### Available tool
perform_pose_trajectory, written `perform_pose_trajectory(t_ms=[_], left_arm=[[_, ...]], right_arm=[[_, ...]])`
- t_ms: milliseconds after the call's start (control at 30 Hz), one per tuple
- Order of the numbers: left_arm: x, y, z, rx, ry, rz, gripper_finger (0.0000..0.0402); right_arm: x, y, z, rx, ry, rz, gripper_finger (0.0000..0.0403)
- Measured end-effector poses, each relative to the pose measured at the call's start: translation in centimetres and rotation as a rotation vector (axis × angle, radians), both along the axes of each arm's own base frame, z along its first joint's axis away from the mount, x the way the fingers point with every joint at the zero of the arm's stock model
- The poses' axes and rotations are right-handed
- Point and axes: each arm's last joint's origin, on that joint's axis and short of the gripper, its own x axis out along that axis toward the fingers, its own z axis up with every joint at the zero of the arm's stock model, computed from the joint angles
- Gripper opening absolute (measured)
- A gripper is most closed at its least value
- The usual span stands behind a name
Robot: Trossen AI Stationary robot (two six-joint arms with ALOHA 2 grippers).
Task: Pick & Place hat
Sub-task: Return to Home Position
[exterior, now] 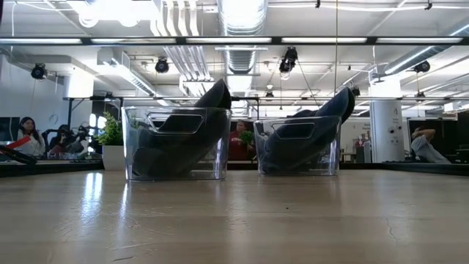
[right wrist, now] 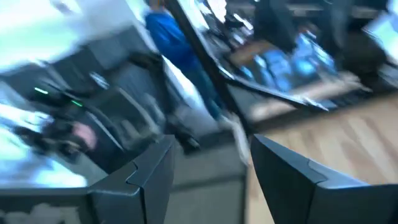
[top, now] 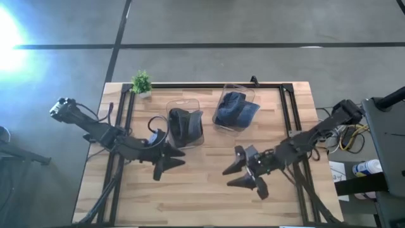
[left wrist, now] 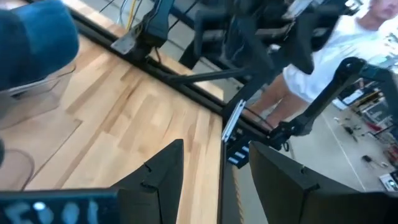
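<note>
Two clear plastic bins stand toward the table's far side. The left bin (top: 185,125) (exterior: 176,141) holds a black hat (top: 182,123) (exterior: 183,132). The right bin (top: 235,107) (exterior: 299,143) holds a blue hat (top: 234,109) (exterior: 311,132) (left wrist: 34,46). Each hat leans against its bin's wall and sticks up over the rim. My left gripper (top: 166,163) (left wrist: 211,180) hovers open over the table, near of the left bin. My right gripper (top: 243,174) (right wrist: 208,174) hovers open over the table's near right part. Neither holds anything.
A small potted plant (top: 142,83) (exterior: 111,143) stands at the table's far left corner. A black frame (top: 209,85) runs around the tabletop. Bare wood (top: 202,190) lies between and near of the grippers. People (exterior: 238,139) show in the room beyond.
</note>
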Motion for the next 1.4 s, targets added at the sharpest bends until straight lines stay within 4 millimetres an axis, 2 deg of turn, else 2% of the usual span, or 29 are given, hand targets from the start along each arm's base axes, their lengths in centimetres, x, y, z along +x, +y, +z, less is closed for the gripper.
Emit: perform_pose_trajectory(t_ms=[133, 233, 367, 467, 633, 800, 1000, 1200, 1400], left_arm=[[0.4, -0.2, -1.3, 0.000, -0.041, -0.002, 0.0176], [0.7, 0.0, -2.7, 0.004, -0.036, 0.011, 0.0176], [1.1, 1.3, -3.8, 0.009, -0.028, 0.024, 0.0176], [1.1, 2.5, -3.8, 0.032, -0.067, -0.012, 0.0176], [0.2, 4.9, -3.2, 0.107, -0.115, 0.012, 0.0176], [-1.0, 7.0, -3.2, 0.160, -0.142, 0.070, 0.0176], [-2.8, 8.7, -5.4, 0.115, -0.127, 0.018, 0.0176], [-4.5, 10.5, -7.8, 0.112, -0.130, 0.092, 0.0176], [-6.1, 12.2, -9.0, 0.128, -0.154, 0.142, 0.0176]], right_arm=[[-0.3, -0.2, -3.1, 0.025, -0.065, 0.009, 0.0205], [-1.0, -1.0, -5.0, 0.042, -0.046, -0.006, 0.0205], [-2.0, -2.5, -6.2, 0.051, -0.029, -0.038, 0.0205], [-3.0, -3.9, -6.6, 0.041, -0.039, -0.060, 0.0205], [-4.8, -6.3, -7.4, 0.018, -0.060, -0.112, 0.0205], [-6.9, -7.8, -9.2, -0.002, -0.060, -0.134, 0.0206], [-9.7, -9.0, -11.7, 0.007, -0.057, -0.100, 0.0206], [-12.2, -10.2, -13.4, 0.028, -0.112, -0.070, 0.0206], [-14.2, -11.1, -14.9, -0.007, -0.200, -0.087, 0.0206]])
